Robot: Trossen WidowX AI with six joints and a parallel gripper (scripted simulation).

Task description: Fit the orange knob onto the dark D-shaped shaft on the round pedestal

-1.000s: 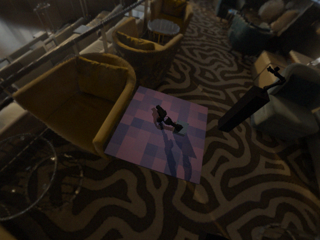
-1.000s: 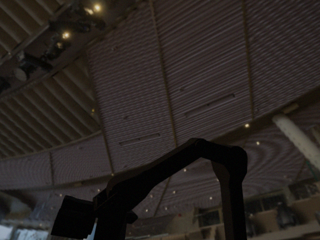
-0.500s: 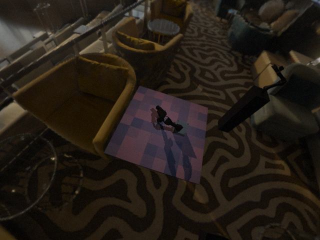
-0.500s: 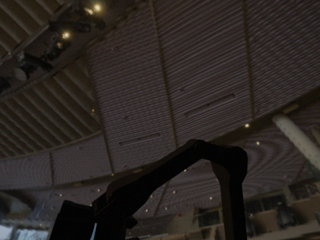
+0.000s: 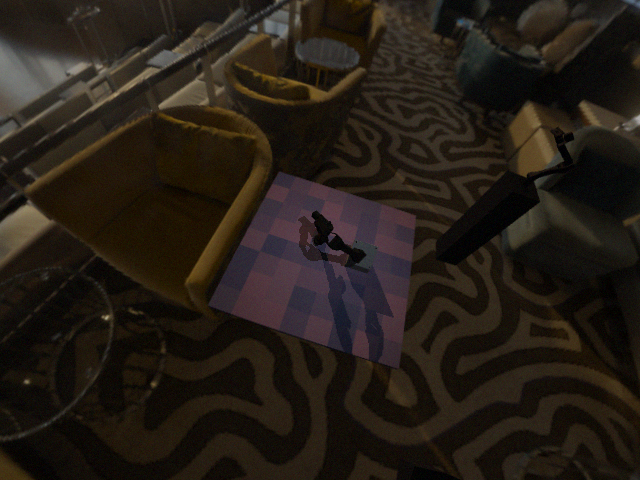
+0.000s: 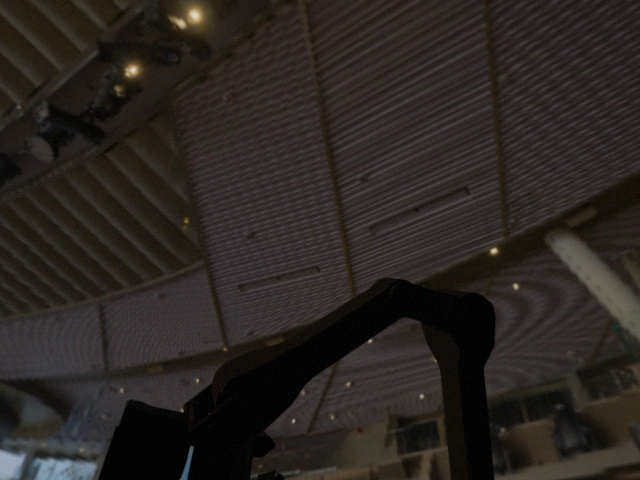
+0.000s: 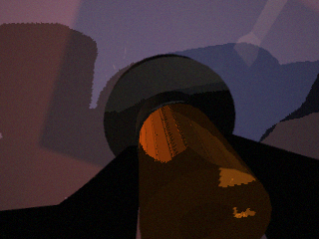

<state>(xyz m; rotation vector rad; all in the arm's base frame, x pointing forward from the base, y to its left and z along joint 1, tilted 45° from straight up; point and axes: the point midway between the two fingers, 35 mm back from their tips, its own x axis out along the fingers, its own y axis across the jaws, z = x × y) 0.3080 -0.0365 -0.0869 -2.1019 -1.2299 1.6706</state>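
In the wrist view the orange knob stands over the middle of the dark round pedestal, its lower end at the disc and its wide top near the camera. My gripper has one black finger on each side of the knob. The fingers are slightly parted, with a thin sliver of light beside the left one, so it is open around the knob. The shaft is hidden by the knob. Whether the knob sits fully down cannot be told. Knob and pedestal cannot be made out in the top and exterior views.
In the top view the black arm stands on a pale base plate on the pink and blue checked table top. A yellow armchair is beside it. The exterior view shows the arm dark against the ceiling.
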